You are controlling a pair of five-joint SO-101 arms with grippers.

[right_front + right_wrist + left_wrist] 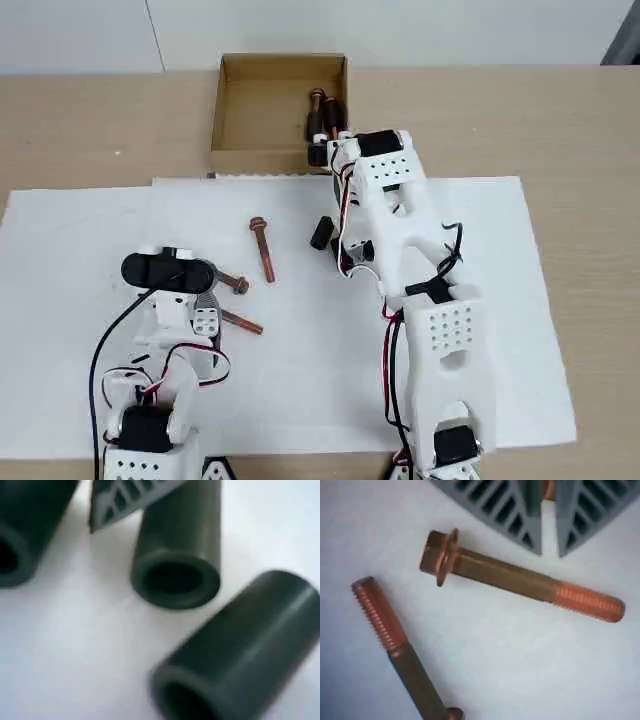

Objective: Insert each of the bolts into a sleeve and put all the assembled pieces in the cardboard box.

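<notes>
Left tool [550, 550] hung just above two copper-coloured flanged steel bolts [520, 582]. Right tool [342, 258] stood among black plastic cylindrical sleeves [182, 530]. Neither tool's grip could be told. Beyond the right tool, the brown cardboard box [235, 110] held assembled pieces [322, 120].

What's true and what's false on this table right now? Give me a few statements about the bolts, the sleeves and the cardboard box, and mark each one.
1. The cardboard box already holds assembled pieces. True.
2. The loose bolt lies on bare wood. False: it lies on the white paper.
3. The sleeves in the right wrist view are white. False: all three are black.
4. In the high view, a black sleeve lies on the paper to that loose bolt's right. True.
</notes>
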